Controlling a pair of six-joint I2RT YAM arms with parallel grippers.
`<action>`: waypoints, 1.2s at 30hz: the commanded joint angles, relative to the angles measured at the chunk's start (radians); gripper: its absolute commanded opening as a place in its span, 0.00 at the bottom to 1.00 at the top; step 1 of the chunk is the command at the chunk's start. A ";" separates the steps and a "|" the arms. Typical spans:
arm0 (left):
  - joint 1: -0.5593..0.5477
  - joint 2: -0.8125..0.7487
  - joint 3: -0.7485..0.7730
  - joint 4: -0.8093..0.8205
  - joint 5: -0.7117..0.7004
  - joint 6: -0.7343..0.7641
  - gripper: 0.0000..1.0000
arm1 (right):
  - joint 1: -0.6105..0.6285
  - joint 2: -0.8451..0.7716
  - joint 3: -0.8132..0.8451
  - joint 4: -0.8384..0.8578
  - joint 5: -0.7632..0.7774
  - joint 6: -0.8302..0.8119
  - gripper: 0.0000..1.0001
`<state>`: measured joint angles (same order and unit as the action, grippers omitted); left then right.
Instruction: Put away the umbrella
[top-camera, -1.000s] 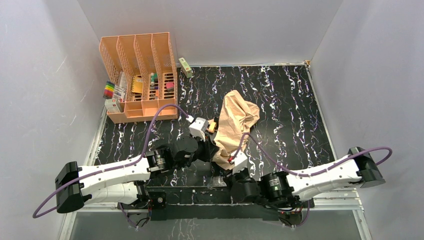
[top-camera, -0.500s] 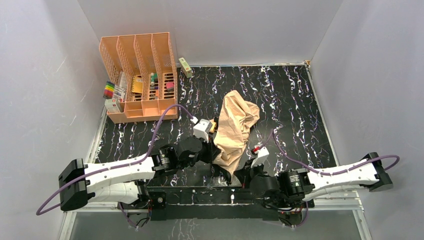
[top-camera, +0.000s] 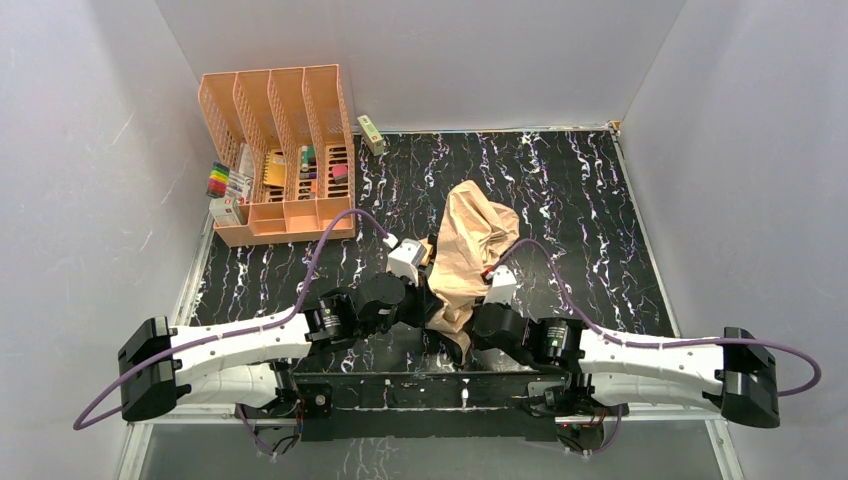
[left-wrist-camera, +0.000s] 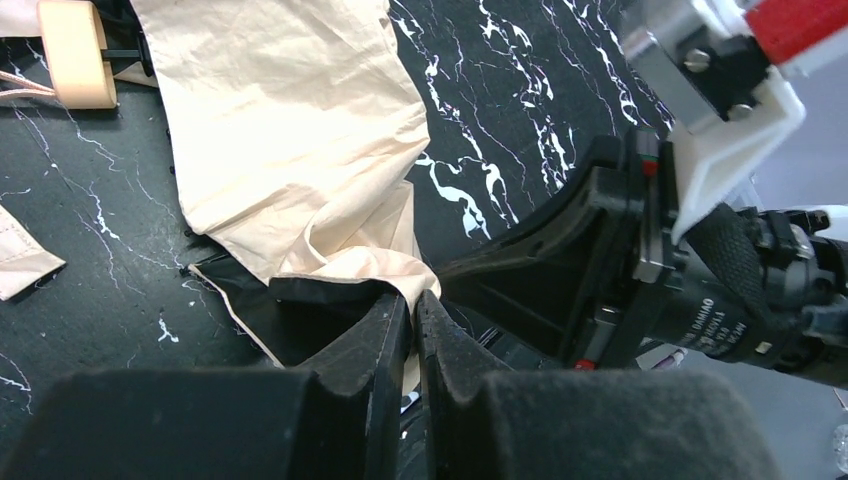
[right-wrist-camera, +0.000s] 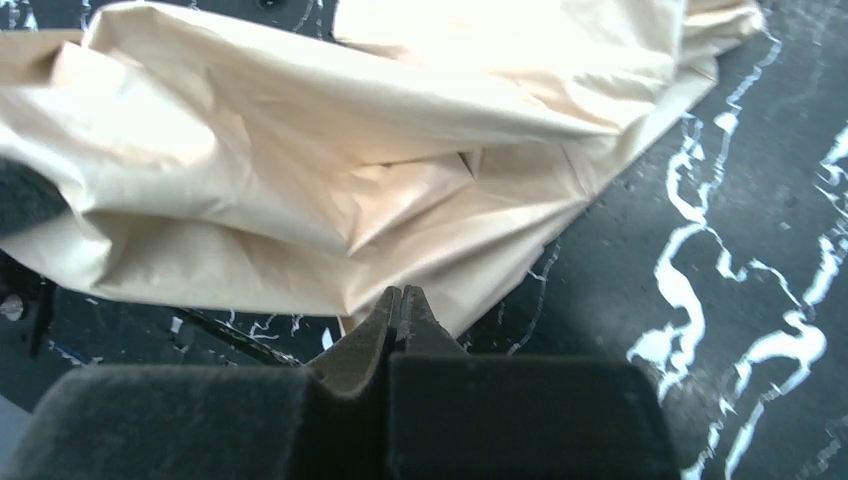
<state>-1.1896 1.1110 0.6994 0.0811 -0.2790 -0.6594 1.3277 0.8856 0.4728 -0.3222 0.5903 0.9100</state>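
Note:
The umbrella (top-camera: 478, 235) lies crumpled mid-table, pale peach-tan fabric loose. In the left wrist view its fabric (left-wrist-camera: 290, 130) runs down into my left gripper (left-wrist-camera: 415, 298), which is shut on a fold of the lower edge; the tan handle (left-wrist-camera: 75, 50) lies at the top left. From above, my left gripper (top-camera: 438, 305) sits at the umbrella's near-left end. My right gripper (top-camera: 470, 300) is at the near-right side. In the right wrist view my right gripper (right-wrist-camera: 402, 292) is shut, its tips against the edge of the fabric (right-wrist-camera: 300, 170); no cloth shows between them.
A peach-orange slotted organizer (top-camera: 280, 150) with stationery stands at the back left, with markers (top-camera: 218, 180) beside it. A small green box (top-camera: 371, 133) lies by the back wall. The right arm's wrist (left-wrist-camera: 700, 250) is close beside my left gripper. Grey walls enclose the table.
My right gripper shut, pulled back to the near edge, then swung forward to the umbrella's near-right side. The left gripper kept its hold on the fabric and barely moved.

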 joint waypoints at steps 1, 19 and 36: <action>-0.002 -0.010 0.011 0.012 0.003 -0.005 0.09 | -0.084 0.035 -0.035 0.212 -0.185 -0.129 0.00; -0.071 -0.282 -0.151 -0.178 0.002 -0.130 0.75 | -0.280 0.295 -0.032 0.417 -0.417 -0.133 0.00; -0.357 -0.055 -0.109 -0.181 -0.358 -0.331 0.98 | -0.322 0.348 -0.026 0.532 -0.472 0.011 0.00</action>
<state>-1.5417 1.0462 0.5400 -0.0948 -0.4957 -0.9550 1.0145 1.2549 0.4377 0.0929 0.1413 0.8959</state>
